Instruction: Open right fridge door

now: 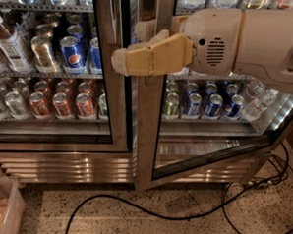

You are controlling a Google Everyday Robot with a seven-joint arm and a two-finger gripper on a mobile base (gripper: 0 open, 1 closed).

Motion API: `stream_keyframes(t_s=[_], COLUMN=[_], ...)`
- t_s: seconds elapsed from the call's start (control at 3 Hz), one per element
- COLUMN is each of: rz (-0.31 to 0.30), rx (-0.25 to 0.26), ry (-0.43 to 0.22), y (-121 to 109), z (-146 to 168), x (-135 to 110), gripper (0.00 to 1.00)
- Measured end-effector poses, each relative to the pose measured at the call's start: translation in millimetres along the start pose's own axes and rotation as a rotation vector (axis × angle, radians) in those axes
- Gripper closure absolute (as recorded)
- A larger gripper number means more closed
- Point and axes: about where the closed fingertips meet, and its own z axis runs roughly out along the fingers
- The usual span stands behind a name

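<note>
I have the gripper (135,52) parked at the free left edge of the right fridge door (146,138), roughly at the height of the upper can shelf, with the arm (254,41) reaching in from the right across the glass. It sits there because that edge is farthest from the hinge, so a pull gets the most leverage with the least force. From this angle I cannot tell whether the gripper is clamped on the steel frame or only lying against it. The door itself stands ajar: its bottom corner juts toward me, away from the slatted grille of the fridge (60,166), and a dark wedge of gap shows under its lower rail. The left door (118,112) is shut flush, just beside the gripper, so I judge there is little room to slip sideways without bumping it. Behind the right pane the cans (211,105) sit well back on their shelf and should not be disturbed. I would call the job partly done, with a wider swing left. A black cable (132,202) loops across the floor under the door's path, and I would watch it as the base moves.
</note>
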Motion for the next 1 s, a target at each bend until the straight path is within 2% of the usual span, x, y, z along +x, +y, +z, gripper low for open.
stream_keyframes(t_s=[1.0], rz=[0.015], rx=[0.026], ry=[0.02], y=[11.0], z=[-6.3], x=[2.9], gripper=[0.0])
